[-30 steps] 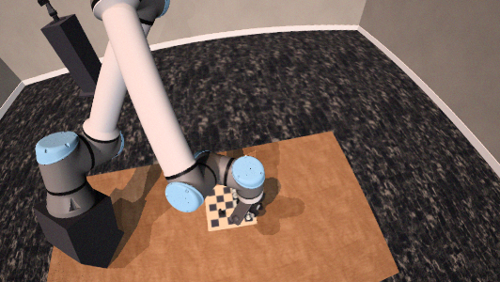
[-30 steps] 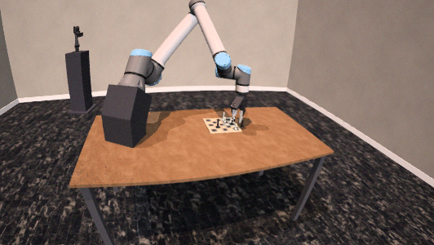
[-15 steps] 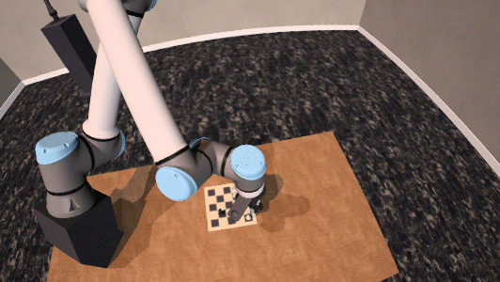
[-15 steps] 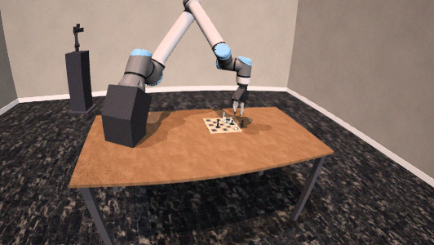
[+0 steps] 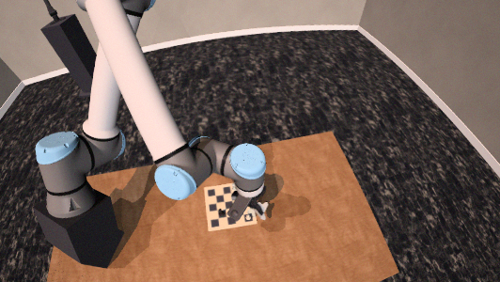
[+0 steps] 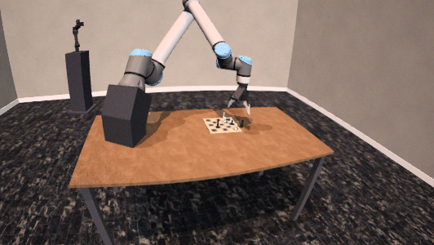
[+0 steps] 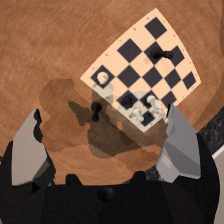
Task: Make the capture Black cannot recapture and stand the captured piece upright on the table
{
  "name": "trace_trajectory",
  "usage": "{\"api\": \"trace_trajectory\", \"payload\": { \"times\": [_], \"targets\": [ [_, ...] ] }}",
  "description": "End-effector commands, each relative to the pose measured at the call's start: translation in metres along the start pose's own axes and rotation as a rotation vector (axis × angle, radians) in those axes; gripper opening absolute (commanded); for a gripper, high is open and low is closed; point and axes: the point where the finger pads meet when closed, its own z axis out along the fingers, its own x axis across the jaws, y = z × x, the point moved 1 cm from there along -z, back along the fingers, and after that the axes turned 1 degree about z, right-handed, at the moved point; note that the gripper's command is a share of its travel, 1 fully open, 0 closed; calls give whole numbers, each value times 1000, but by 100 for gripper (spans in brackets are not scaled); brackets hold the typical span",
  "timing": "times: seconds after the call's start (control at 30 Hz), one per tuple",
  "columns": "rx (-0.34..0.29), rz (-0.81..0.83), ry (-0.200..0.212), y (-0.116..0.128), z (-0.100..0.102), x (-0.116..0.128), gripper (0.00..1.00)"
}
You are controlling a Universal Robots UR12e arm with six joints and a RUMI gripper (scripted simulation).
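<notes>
The small chessboard (image 7: 142, 70) lies on the wooden table and also shows in the exterior and top views (image 6: 222, 125) (image 5: 229, 207). A black pawn (image 7: 96, 110) stands upright on the bare table just off the board's edge; it also shows in the exterior view (image 6: 241, 122). My gripper (image 7: 103, 106) (image 6: 239, 104) is open wide and empty, hovering above that pawn with the fingers apart from it. On the board I see a white pawn (image 7: 102, 77) on a corner square, a black piece (image 7: 160, 54) farther in, and white pieces (image 7: 147, 105) near the right finger.
The arm's dark base block (image 6: 124, 114) stands on the table's left part. My wrist and forearm (image 5: 244, 188) hang over the board's far edge and hide part of it in the top view. A dark pedestal (image 6: 78, 79) stands on the floor by the wall.
</notes>
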Motion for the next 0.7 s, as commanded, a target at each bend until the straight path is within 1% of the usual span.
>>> {"api": "trace_trajectory", "payload": {
  "times": [0.0,0.33,0.47,0.53,0.67],
  "targets": [
    [0,0,-1,0,-1,-1,100],
    [0,0,-1,0,-3,-1,100],
    [0,0,-1,0,-13,-1,100],
    [0,0,-1,0,-13,-1,100],
    [0,0,-1,0,-29,-1,100]
  ]
}}
